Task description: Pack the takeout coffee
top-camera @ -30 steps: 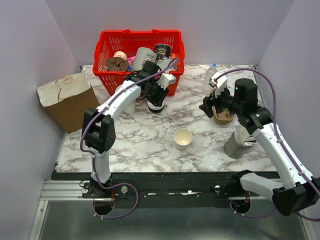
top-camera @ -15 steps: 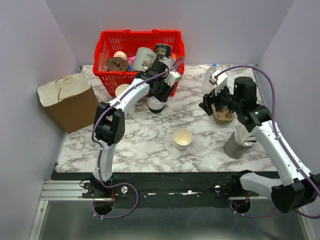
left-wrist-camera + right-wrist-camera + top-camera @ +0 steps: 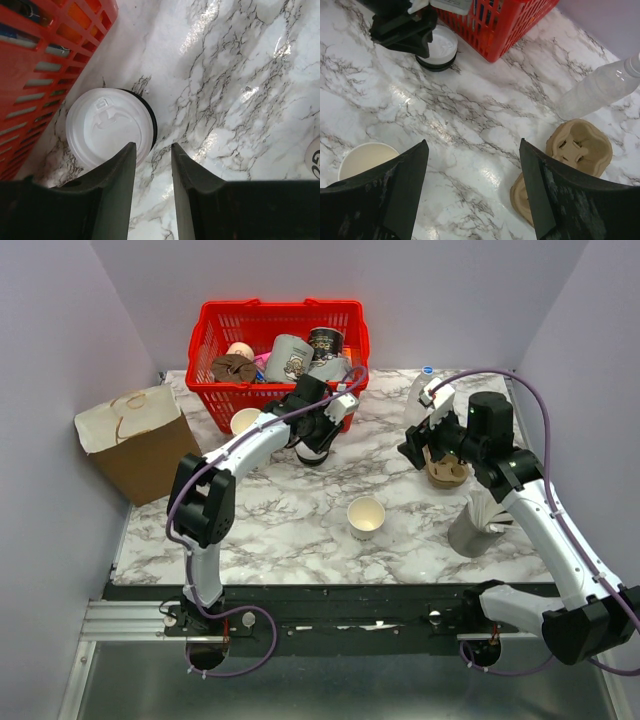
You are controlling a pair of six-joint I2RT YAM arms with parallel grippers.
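Right now your left gripper (image 3: pixel 152 147) hangs low over the marble table (image 3: pixel 300 530) just in front of the red basket (image 3: pixel 210 340). Its jaws are parted by only a narrow slot. Nothing but bare marble shows in that slot, so it has hold of nothing. In the left wrist view the white lid (image 3: pixel 109 127) lies flat, top side up, at 10 o'clock from the fingertips. A dark rim shows along its edge, and its near edge is hidden behind the left-hand finger. You cannot tell from these views whether that finger touches it.

From overhead, the paper cup (image 3: pixel 366 515) stands upright and open-mouthed near the middle of the table, well apart from both grippers. The lid sits at 11 o'clock from it, close against the basket's front wall.

Your right gripper (image 3: pixel 472 145) hovers above the table with its jaws spread wide and nothing between them. In its wrist view the cup's rim shows at 8 o'clock, partly behind the left-hand finger. The pulp cup carrier (image 3: pixel 580 145) lies at 3 o'clock, and the water bottle (image 3: pixel 600 90) stands upright at 2 o'clock.
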